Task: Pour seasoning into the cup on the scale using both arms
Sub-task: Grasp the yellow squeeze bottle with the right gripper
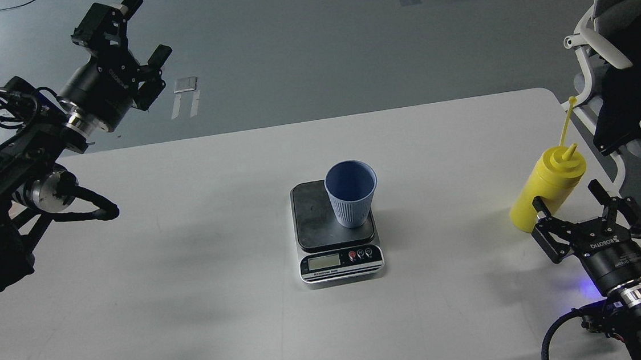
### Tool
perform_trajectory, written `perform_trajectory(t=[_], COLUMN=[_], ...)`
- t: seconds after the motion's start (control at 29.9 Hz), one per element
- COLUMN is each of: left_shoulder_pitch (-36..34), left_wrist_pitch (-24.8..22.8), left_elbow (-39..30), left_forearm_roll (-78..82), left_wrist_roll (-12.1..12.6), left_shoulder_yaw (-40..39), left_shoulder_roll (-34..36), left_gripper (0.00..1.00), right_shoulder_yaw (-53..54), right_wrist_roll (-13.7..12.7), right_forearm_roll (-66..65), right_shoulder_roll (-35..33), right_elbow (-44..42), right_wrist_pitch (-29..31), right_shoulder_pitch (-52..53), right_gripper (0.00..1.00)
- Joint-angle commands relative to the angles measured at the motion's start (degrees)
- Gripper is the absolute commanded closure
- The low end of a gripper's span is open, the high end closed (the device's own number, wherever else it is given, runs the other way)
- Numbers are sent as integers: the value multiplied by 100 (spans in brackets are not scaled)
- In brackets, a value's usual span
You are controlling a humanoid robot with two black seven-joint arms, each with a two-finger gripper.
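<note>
Head view: cup (351,194) upright on scale (336,233), table (190,270) centre. Bottle (547,188) upright, far right, near table edge. Right gripper (580,212) just near of bottle, fingers spread, not gripping. Left gripper (135,40) raised far left, fingers spread, empty.

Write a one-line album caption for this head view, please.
Blue cup waits on the scale while the right gripper, fingers open, nears the yellow seasoning bottle.
</note>
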Motion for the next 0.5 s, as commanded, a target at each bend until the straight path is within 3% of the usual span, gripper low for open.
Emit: perform_trajectory(t=[0.0, 0.47], left_shoulder_pitch=[26, 255], left_wrist_pitch=[7, 16], left_elbow=[-44, -203], left_forearm_roll=[0, 9], left_wrist_roll=[0, 0], left_shoulder_yaw=[0, -26], left_shoulder_roll=[8, 113], left_gripper=[2, 1], right_shoulder_yaw=[-1, 7], right_wrist_roll=[1, 54], right_forearm_roll=[-86, -727], right_shoulder_roll=[0, 0], right_elbow=[-141, -379], right_wrist_pitch=[0, 0], right_shoulder_pitch=[102, 524], right_gripper=[0, 1])
